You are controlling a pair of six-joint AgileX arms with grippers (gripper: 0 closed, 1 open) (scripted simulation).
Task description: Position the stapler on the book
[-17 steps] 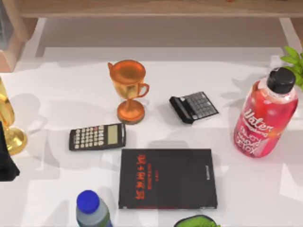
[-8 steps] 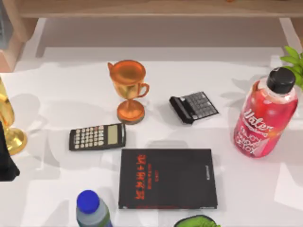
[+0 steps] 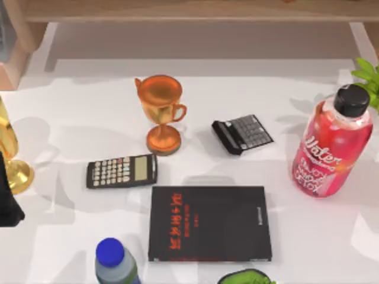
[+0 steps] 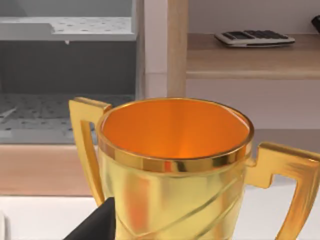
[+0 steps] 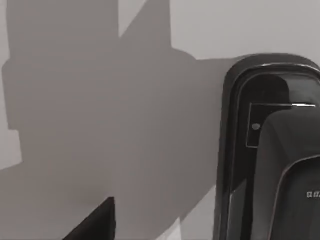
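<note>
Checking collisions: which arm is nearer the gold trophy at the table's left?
Left. The left arm sits right beside the gold trophy; the right's wrist view faces a black glossy object.

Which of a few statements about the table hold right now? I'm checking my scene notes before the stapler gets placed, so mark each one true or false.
1. The book lies flat with nothing on its cover. True.
2. The orange trophy stands on the book. False: it stands on the table, beyond the book, apart from it.
3. Two calculators are on the table. True: a black one left of the book's far corner, and a darker one right of the trophy.
4. The red bottle lies on its side. False: it stands upright at the table's right.
5. A blue-capped bottle stands by the book's near left corner. True.
</note>
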